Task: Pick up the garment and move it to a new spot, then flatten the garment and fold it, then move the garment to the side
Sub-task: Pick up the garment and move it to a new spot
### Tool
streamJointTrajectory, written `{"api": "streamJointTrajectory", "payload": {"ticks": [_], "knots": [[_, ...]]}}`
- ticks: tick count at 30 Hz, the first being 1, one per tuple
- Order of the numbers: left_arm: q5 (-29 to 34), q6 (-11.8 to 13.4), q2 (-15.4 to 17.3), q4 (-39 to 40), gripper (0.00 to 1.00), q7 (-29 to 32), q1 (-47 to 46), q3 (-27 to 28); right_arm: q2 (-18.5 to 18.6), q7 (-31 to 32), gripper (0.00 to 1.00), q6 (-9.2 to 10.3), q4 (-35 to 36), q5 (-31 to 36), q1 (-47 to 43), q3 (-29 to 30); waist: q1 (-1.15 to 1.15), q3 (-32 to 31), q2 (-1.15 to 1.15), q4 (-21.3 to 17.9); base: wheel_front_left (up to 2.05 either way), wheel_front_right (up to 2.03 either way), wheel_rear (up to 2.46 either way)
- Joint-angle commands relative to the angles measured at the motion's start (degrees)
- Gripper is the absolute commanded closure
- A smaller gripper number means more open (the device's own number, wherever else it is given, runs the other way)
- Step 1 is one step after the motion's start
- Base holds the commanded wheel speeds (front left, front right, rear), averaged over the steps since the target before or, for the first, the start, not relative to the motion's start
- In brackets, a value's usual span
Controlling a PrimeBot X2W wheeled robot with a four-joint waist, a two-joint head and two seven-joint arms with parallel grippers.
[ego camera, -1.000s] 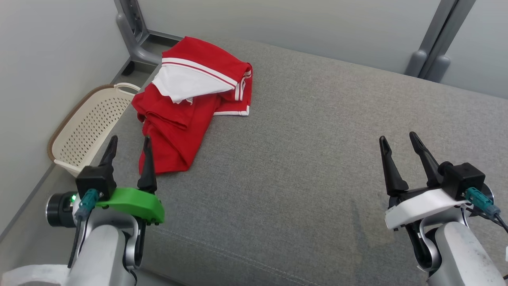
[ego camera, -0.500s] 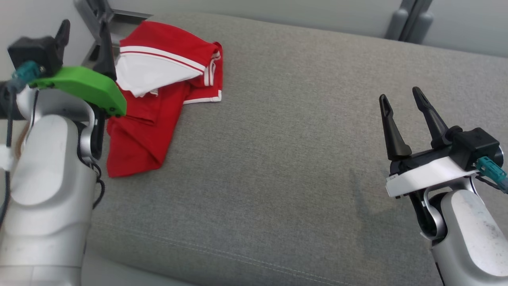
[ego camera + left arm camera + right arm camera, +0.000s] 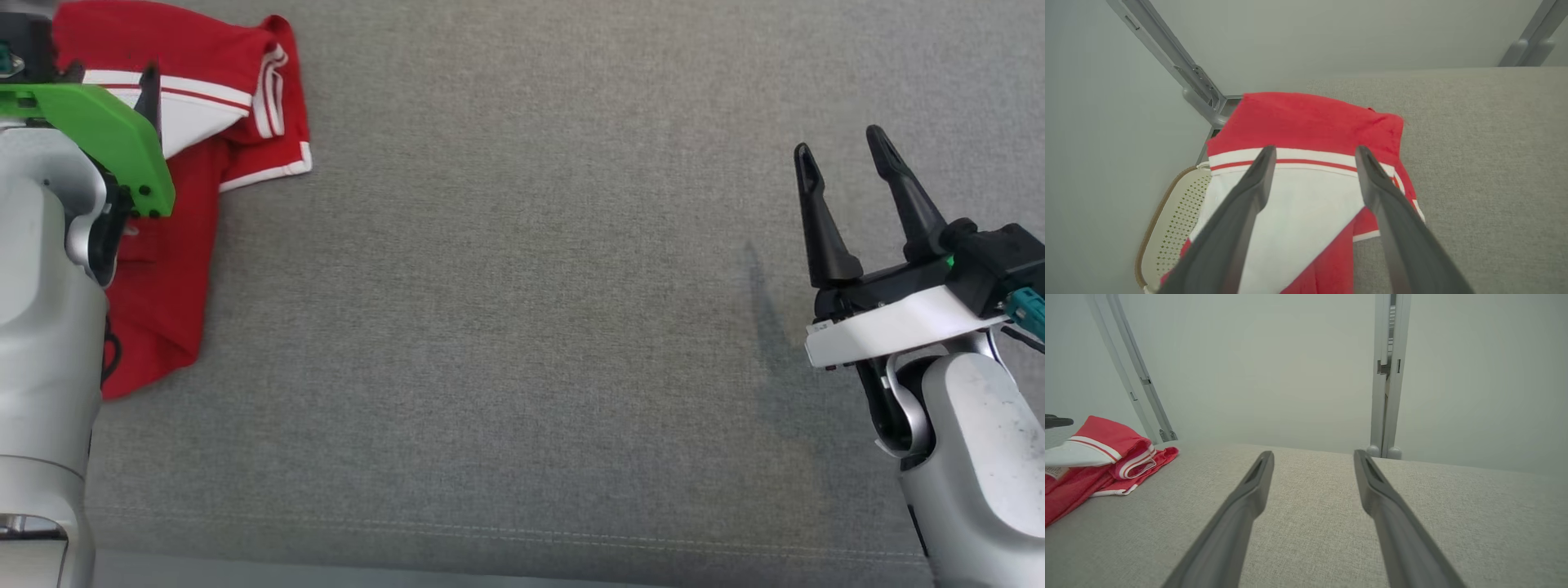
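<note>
Red garment (image 3: 175, 237) lies crumpled at the surface's (image 3: 522, 327) left edge, soft and floppy, so I'd pinch the raised white-striped fold under my left gripper (image 3: 1314, 151), fingers apart; right gripper (image 3: 841, 140) fingers apart too, well away.

No readable text, brand, number or sign in any view. Garment (image 3: 1073, 486): small pale label (image 3: 1054, 472) at white part, seen in right wrist view, marks too small to read.
</note>
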State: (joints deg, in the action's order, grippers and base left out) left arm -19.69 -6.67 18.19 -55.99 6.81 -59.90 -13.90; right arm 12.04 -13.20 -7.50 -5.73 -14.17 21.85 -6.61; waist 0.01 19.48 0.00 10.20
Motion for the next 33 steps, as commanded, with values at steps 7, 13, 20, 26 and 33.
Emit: {"api": "streamJointTrajectory", "payload": {"ticks": [7,13,20,26,33], "knots": [[-0.8,-0.8,1.9,-4.4,0.0,4.3,-2.3,-5.7,0.6,-0.7,0.0,0.02,0.6,-0.5,1.8,0.1,-0.01,6.3,0.0,-4.8,0.0,0.0,0.0],[-0.7,-0.8,4.3,-7.7,0.06,4.6,-3.6,-8.2,0.6,-0.9,0.0,0.02,0.5,-1.2,2.1,-0.9,-0.01,7.3,0.0,-6.0,0.0,0.0,0.0],[-0.8,2.0,5.2,-9.6,1.0,-0.9,-6.2,-7.5,1.6,-0.8,0.0,0.02,0.3,-2.5,2.2,-1.1,-0.01,7.5,0.0,-6.5,0.0,0.0,0.0],[-1.5,3.8,4.4,-9.1,1.0,-8.0,-8.7,-6.7,1.7,-0.5,0.0,0.02,-0.2,-2.7,1.1,-0.4,-0.01,5.6,0.0,-5.2,0.0,0.0,0.0],[-0.7,4.8,4.3,-7.1,1.0,-14.9,-11.3,-7.1,1.4,-0.4,0.0,0.02,-0.1,-2.7,0.4,-0.2,-0.01,2.3,0.0,-4.0,0.0,0.0,0.0]]}}
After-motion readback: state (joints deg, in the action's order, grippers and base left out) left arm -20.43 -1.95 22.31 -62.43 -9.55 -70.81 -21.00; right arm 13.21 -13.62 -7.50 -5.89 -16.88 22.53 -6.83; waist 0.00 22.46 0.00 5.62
